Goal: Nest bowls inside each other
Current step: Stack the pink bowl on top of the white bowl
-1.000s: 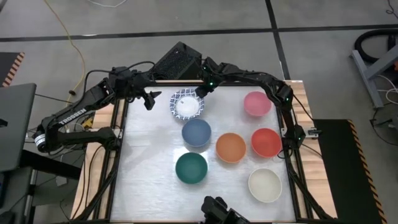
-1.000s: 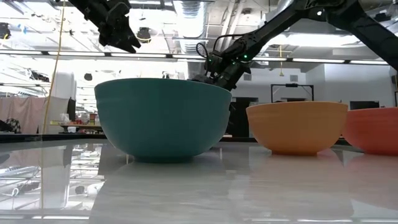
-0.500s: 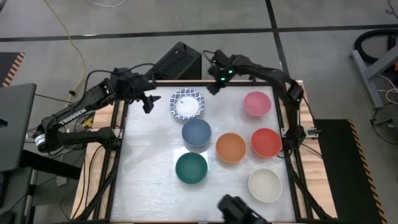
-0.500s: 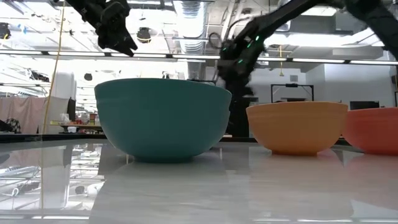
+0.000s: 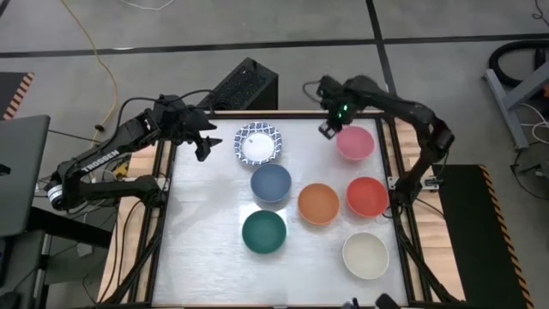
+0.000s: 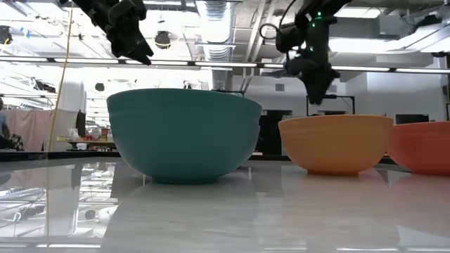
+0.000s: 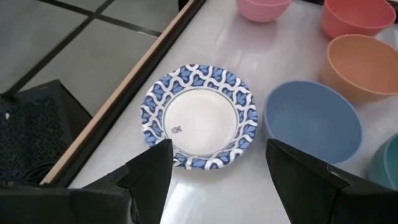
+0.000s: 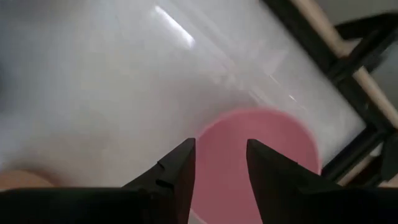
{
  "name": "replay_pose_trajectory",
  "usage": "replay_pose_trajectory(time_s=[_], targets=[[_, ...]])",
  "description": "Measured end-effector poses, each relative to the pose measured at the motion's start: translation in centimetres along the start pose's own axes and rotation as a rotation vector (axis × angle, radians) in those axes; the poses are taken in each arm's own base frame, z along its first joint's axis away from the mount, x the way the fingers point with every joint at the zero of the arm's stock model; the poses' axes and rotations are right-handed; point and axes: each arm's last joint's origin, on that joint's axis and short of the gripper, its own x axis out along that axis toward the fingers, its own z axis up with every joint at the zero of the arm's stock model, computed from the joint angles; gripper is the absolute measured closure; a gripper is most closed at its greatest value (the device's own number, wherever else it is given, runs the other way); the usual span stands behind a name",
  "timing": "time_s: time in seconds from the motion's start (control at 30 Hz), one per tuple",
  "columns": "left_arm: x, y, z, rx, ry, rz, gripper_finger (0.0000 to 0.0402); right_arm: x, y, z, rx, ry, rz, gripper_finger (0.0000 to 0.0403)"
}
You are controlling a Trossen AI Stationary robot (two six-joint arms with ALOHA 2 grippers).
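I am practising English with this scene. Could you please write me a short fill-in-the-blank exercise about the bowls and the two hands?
1. The right hand is open above the edge of the ____ bowl.
2. The left hand is open beside the white bowl with the ____ patterned rim.
3. The orange bowl sits between the blue bowl and the ____ bowl.
4. The bowl next to the cream bowl and below the blue bowl is ____.

Missing words: pink; blue; red; green
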Motion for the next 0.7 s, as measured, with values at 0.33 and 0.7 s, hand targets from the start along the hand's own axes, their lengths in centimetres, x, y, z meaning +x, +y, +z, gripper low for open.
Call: replay_pose_trajectory(time_s=[0.33, 0.7], targets=[[0.0, 0.0, 0.0, 0.026, -0.001, 0.003, 0.0155, 3.9, 2.7, -3.7, -0.036, 0.018, -0.024, 0.0239], [-0.9, 2.2, -0.7, -0.099, 0.039, 0.246, 0.0163, 6.9, 2.7, -4.5, -0.028, 0.023, -0.057, 0.024]])
